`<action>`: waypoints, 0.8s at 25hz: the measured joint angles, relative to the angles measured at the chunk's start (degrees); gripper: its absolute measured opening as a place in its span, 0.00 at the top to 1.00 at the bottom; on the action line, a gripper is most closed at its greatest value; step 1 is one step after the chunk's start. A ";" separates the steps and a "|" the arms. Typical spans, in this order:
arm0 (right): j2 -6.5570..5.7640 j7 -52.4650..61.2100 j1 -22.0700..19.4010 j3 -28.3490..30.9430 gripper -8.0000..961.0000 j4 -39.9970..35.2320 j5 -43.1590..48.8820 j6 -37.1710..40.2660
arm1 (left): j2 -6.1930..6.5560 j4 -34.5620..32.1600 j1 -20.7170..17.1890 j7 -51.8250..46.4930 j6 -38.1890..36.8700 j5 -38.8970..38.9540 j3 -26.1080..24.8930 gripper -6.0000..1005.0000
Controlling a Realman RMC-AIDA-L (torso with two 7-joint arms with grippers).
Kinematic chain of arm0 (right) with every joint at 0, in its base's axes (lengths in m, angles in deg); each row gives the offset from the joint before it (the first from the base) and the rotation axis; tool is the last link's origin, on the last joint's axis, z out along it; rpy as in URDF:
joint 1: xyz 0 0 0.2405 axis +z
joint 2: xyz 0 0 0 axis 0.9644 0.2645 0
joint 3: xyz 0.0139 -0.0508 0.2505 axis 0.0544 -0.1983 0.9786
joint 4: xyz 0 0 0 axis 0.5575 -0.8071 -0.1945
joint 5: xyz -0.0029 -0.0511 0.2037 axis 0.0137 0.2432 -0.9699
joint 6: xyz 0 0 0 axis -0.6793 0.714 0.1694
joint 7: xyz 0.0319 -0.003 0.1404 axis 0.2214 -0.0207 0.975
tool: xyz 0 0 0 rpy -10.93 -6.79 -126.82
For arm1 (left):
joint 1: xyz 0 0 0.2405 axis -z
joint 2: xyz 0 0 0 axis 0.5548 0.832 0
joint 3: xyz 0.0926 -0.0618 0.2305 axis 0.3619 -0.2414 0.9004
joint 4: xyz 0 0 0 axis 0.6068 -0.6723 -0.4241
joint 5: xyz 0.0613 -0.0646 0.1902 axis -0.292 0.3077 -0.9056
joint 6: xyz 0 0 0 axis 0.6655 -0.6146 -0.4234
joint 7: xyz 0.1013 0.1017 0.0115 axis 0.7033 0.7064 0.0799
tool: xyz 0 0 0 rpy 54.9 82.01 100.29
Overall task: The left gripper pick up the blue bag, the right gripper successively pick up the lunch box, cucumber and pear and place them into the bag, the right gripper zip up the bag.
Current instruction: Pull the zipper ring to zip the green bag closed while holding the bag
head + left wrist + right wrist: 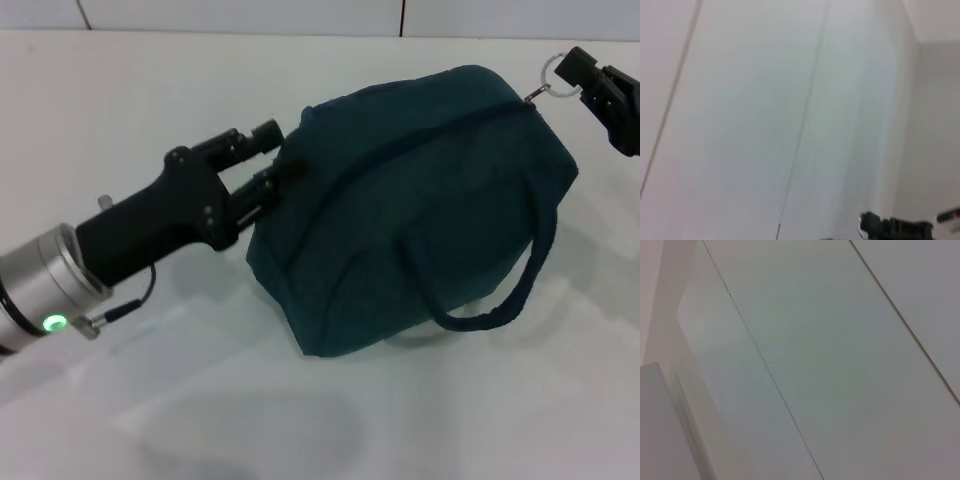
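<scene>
Resting on the white tabletop in the head view, the blue bag, a large dark teal fabric tote, is lying bulging and zipped along its top seam, with one padded loop handle drooping down its near side. At the bag's far right corner, the silver ring zipper pull is sticking out, and the right gripper, a black two-fingered claw, is pinching that ring between its closed fingertips. At the opposite, left end of the bag, the left gripper, a black two-fingered claw on a silver cylindrical wrist with a glowing green light, is reaching in from the bag's left; its fingers are opening against the fabric at that end, one finger showing above the other. Behind the bag, a white panelled wall with dark seams is running across. Both wrist views are showing mostly pale panels; the left wrist view is also catching the black gripper with the ring at its lower edge, farther off.
</scene>
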 joint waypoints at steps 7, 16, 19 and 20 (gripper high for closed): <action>0.05 0.08 0.39 -0.09 0.86 0.02 0.00 0.06 | 0.35 -16.12 0.74 -21.16 0.36 -1.10 0.67 0.54; 0.08 0.19 0.56 0.01 0.86 0.02 0.00 0.15 | 0.31 -49.75 6.28 -53.23 4.43 -13.63 11.43 0.40; 0.08 0.20 0.54 0.12 0.86 0.01 0.00 0.13 | 0.32 -57.93 9.46 -60.71 4.78 -18.36 16.36 0.40; 0.08 0.20 0.54 0.12 0.86 0.01 0.00 0.10 | 0.32 -60.62 10.62 -63.38 4.93 -20.47 18.23 0.40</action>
